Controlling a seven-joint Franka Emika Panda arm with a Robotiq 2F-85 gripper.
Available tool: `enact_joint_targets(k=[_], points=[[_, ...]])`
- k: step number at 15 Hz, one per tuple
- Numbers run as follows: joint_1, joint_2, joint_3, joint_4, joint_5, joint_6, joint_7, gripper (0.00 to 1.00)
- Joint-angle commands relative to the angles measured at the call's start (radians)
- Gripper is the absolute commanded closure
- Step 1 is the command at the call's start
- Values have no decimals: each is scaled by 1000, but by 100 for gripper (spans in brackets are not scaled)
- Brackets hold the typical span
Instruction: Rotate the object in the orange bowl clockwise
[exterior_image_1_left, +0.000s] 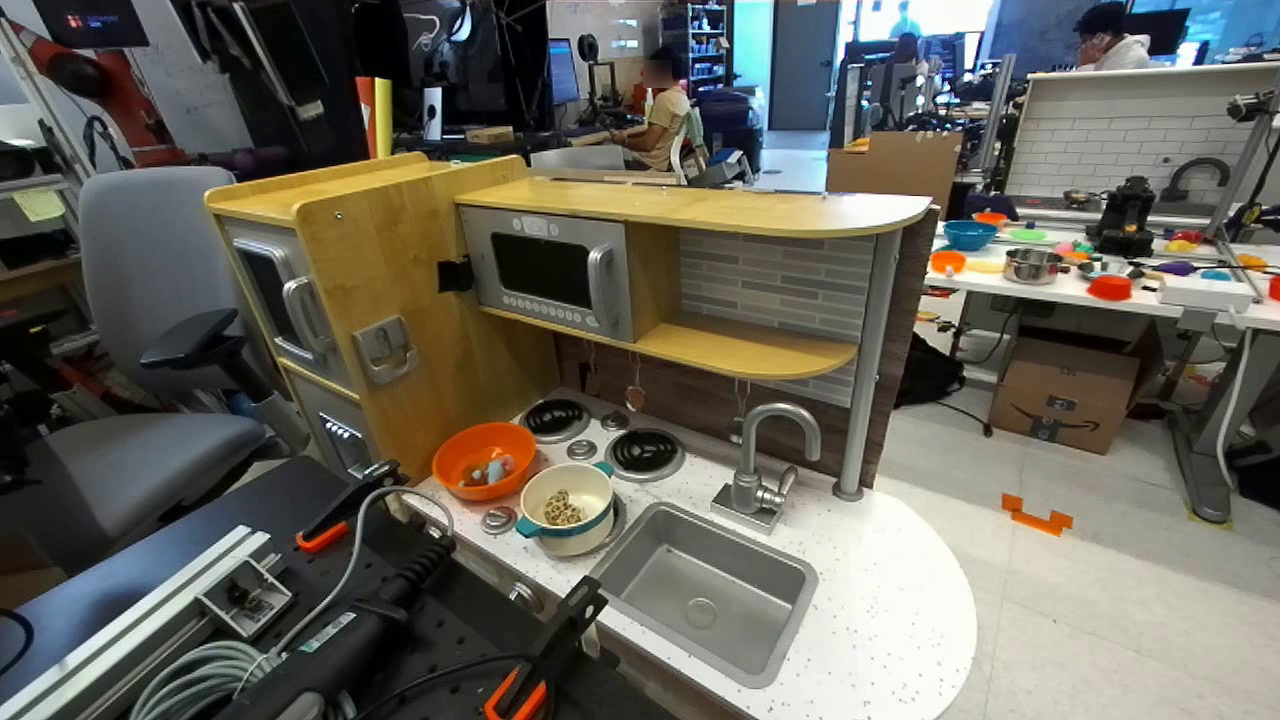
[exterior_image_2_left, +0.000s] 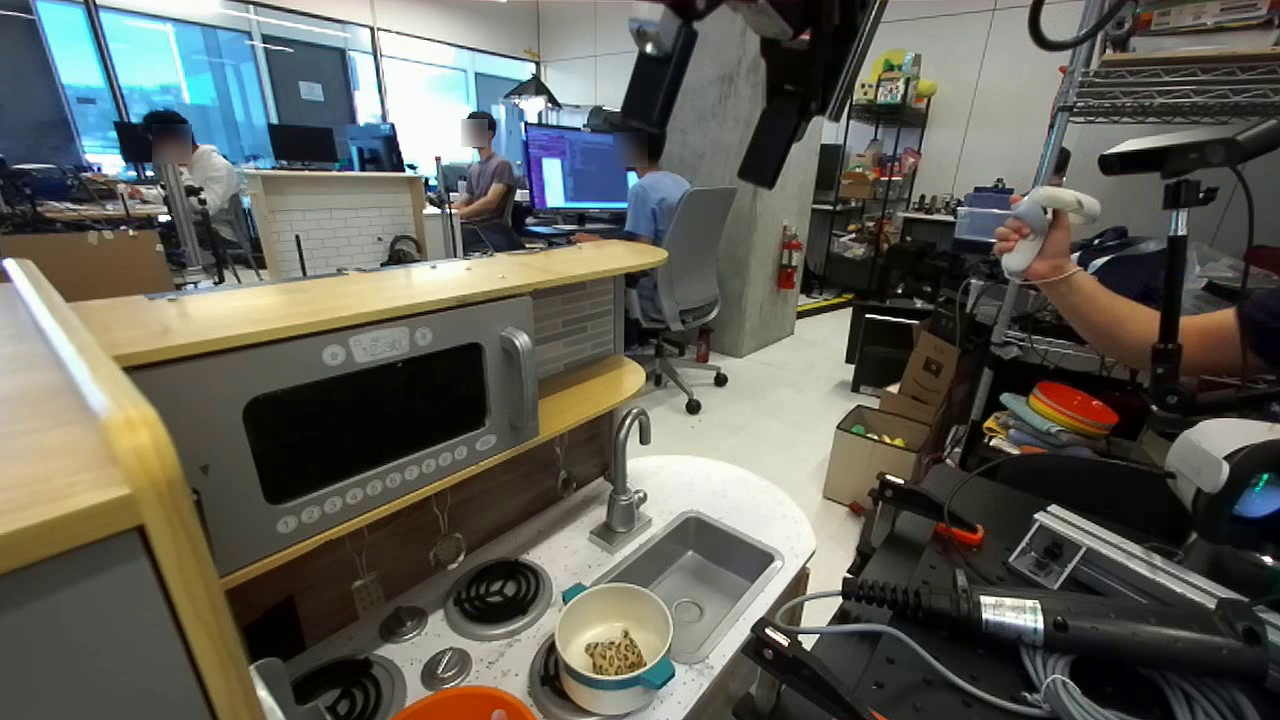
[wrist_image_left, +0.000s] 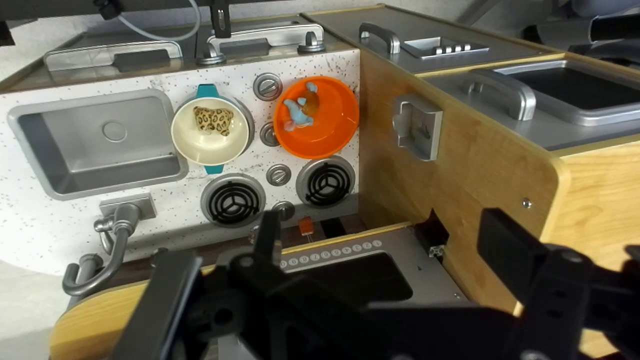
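The orange bowl (wrist_image_left: 332, 137) sits on the toy stove beside the wooden side panel. It also shows in an exterior view (exterior_image_1_left: 452, 462), and only its rim shows at the bottom edge in an exterior view (exterior_image_2_left: 460, 705). A small plush toy, light blue and brown (wrist_image_left: 301, 112), lies in the bowl toward one side; it also shows in an exterior view (exterior_image_1_left: 497, 468). My gripper (wrist_image_left: 382, 232) is open and empty, its fingers wide apart. It hangs high above the kitchen in an exterior view (exterior_image_2_left: 708, 125), well apart from the bowl. It is out of frame in an exterior view.
A cream pot with teal handles (wrist_image_left: 210, 152) holds a leopard-print object (wrist_image_left: 214, 120) next to the bowl. A sink (wrist_image_left: 77, 145), faucet (wrist_image_left: 122, 225), microwave shelf (wrist_image_left: 350, 280) and tall wooden panel (wrist_image_left: 385, 105) surround the counter. Black clamps (exterior_image_1_left: 560, 640) stand at the counter's edge.
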Motion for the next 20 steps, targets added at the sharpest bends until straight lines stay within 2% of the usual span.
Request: enact_joint_targets(k=[1,11,20], points=[[13,133,-5,8,10,132,-45,0],[17,573,6,47,3,467,-72,0],[-1,1004,19,265,-34,627,-56,0]])
